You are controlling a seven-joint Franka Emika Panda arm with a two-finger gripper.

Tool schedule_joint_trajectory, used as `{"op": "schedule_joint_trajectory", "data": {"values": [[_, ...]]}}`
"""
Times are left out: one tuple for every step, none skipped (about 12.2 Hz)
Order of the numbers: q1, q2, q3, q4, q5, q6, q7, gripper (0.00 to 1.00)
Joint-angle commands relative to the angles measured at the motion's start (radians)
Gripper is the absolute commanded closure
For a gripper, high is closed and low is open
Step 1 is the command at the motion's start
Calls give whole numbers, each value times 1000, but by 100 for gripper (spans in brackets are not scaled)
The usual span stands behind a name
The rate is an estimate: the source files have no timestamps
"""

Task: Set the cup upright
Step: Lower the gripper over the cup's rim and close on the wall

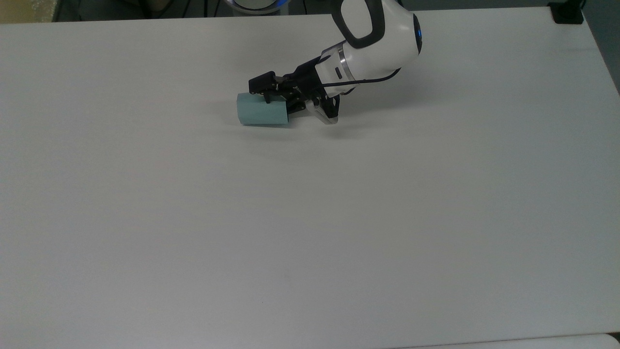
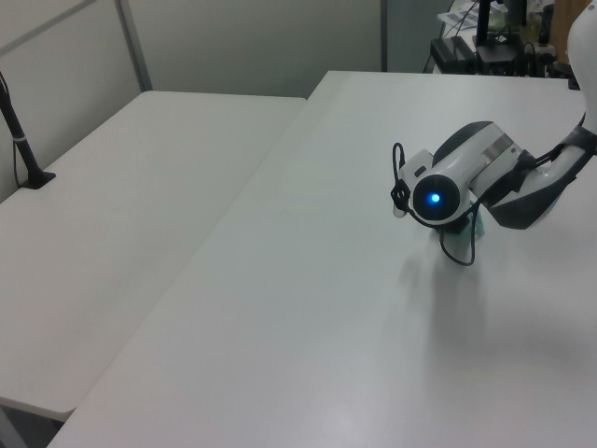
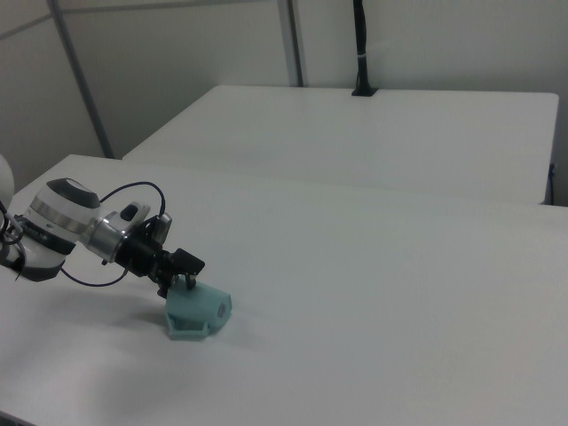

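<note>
The pale teal cup [image 1: 262, 112] lies on its side on the white table [image 1: 310, 218], its mouth toward the top view's right and its narrower base toward the top view's left. My gripper [image 1: 277, 100] comes in from the right at the mouth end. One black finger [image 1: 266, 94] presses on the upper wall and the other reaches into the opening, so the jaws are closed on the rim wall. In the right view the cup [image 3: 201, 311] shows its base, with the gripper [image 3: 180, 275] just above it. In the left view the wrist covers nearly all of the cup [image 2: 478, 225].
A second white table [image 3: 355, 133] stands behind mine, across a narrow gap. A black post [image 2: 19, 131] is clamped to it. Cluttered equipment [image 2: 485, 37] sits beyond the table's far end in the left view.
</note>
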Motion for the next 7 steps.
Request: {"op": "schedule_joint_trajectory", "data": {"values": [[-17,15,-1,-21,1,56,9,100],[-21,12,-1,-15,1,57,8,100],[-26,5,-1,-14,1,57,3,100],[-35,-4,-1,-5,13,57,-15,100],[-46,-16,-1,6,28,56,-67,100],[-52,-21,-1,12,48,57,-84,100],[-58,-22,-1,29,68,57,-95,100]]}}
